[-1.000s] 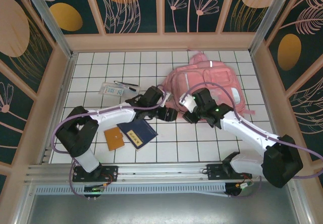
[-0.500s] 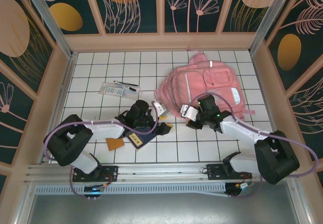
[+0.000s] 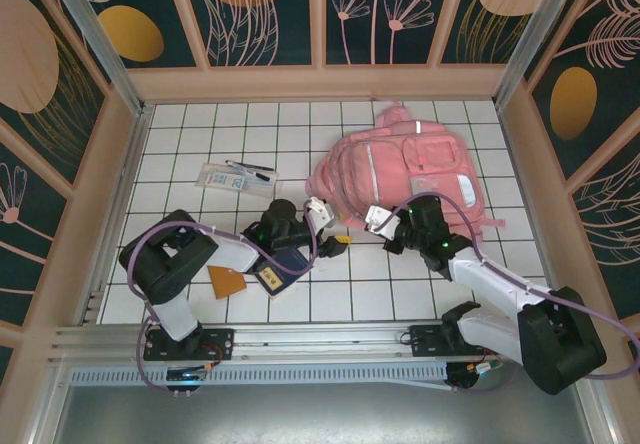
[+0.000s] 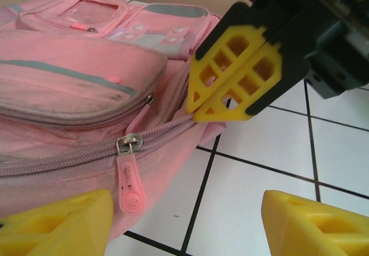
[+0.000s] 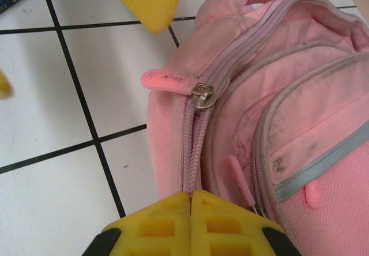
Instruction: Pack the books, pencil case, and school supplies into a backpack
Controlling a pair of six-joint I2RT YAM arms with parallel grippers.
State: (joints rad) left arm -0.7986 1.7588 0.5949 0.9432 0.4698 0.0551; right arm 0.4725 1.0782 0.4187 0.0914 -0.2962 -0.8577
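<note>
Backpack: lay flat on tiled floor, pockets up, near corner directly ahead of both tools, where the zip could be reached from either side
Right gripper: jaws pressed together, tips planted on the zip seam right in front of them; judged to be pinning that edge so the fabric would not drag; could not tell whether any cloth was caught between the pads
Left gripper: held wide apart with nothing between the fingers, facing the right gripper's closed tips across the seam
Zip pull: hung just ahead of the left fingers, untouched, between the two tools; probably the thing being lined up for
Zip: looked closed along the stretch seen, so opening judged to come before any packing
Blue book: lay behind the left gripper, partly under its arm, not yet packed
Orange notebook: sat further back, just beside the book
Pencil case: rested well off to the left gripper's outer side
Pens: lay on or in the case
Risk: small flat pull, easily missed or slipped
</note>
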